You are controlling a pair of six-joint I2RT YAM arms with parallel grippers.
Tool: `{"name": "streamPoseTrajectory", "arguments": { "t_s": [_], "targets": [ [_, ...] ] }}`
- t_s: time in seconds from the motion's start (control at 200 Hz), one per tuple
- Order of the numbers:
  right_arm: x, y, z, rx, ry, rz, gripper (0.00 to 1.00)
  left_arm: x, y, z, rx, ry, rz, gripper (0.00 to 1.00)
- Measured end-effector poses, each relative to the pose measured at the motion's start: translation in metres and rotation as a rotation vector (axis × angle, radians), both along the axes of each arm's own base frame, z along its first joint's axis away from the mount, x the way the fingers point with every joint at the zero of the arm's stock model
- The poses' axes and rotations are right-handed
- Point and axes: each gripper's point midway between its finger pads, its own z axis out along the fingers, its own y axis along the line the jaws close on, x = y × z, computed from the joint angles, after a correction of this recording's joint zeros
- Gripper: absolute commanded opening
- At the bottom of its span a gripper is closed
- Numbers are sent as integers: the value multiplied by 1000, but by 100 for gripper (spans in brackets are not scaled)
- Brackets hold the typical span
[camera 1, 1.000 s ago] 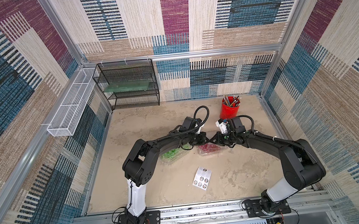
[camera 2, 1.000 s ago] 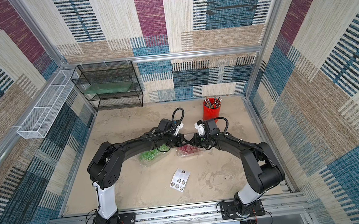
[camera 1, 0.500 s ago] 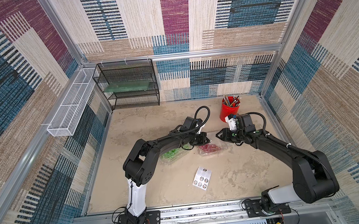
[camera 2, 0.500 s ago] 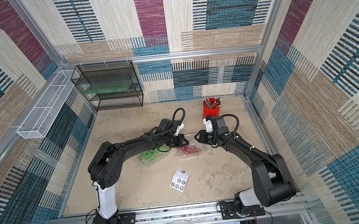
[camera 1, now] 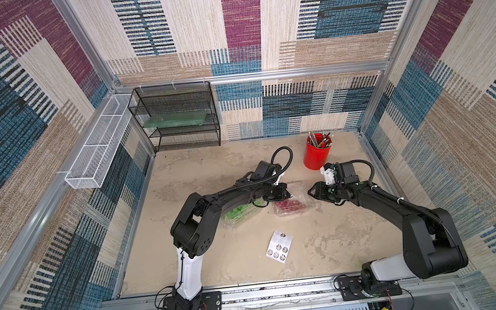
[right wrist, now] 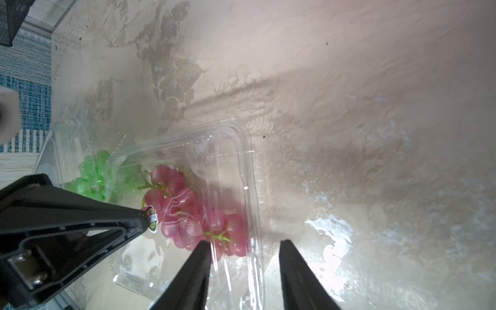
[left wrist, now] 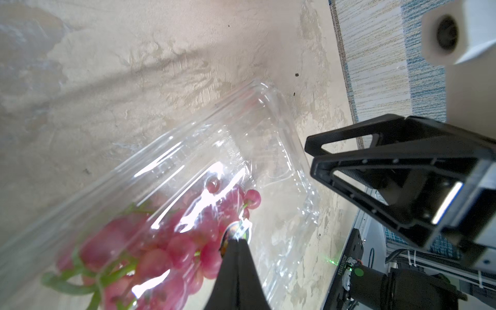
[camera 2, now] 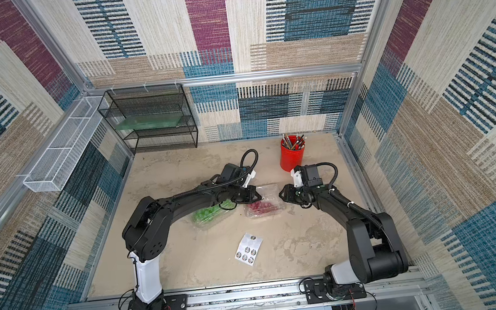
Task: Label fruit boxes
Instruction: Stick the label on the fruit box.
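Red-grape punnet (camera 1: 293,205) lies near table centre, long axis 9–3 o'clock. Green-grape punnet (camera 1: 238,215) sits just at its 9, axis 8–2, partly under your left arm. Your left gripper (camera 1: 287,194) is pinched tight on a round sticker (right wrist: 152,217) over the red punnet. Your right gripper (camera 1: 310,191) is half open and empty, at the punnet's 3. Pencil cup (camera 1: 316,155) at 1, sticker sheet (camera 1: 279,246) at 7.

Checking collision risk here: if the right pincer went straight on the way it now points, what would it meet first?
Probably the red-grape punnet: the open right pincer points at its near edge. Height is unclear, so it might only skim the lid.
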Motion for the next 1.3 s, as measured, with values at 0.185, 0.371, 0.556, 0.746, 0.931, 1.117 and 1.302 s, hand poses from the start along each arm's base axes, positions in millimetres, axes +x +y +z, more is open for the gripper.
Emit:
{"name": "streamPoseTrajectory", "arguments": {
  "t_s": [0.185, 0.371, 0.556, 0.746, 0.931, 1.117, 1.302],
  "targets": [
    [0, 3, -8, 10, 13, 12, 43, -1, -1, -1, 18, 1, 1, 6],
    [1, 6, -7, 23, 5, 22, 42, 0, -2, -2, 26, 6, 2, 6],
    [0, 9, -6, 30, 2, 33, 42, 1, -6, -2, 24, 4, -3, 6],
    [-1, 11, -7, 33, 2, 39, 42, 4, -11, -2, 20, 0, -8, 6],
    [-1, 12, -7, 35, 2, 40, 42, 5, -15, -2, 19, -2, -13, 6],
    [-1, 12, -6, 38, -1, 40, 42, 8, -20, 1, 12, -8, -19, 6],
    [-1, 11, 6, 37, -23, 38, 42, 3, -18, 17, 5, -22, -29, 9]
  ]
}}
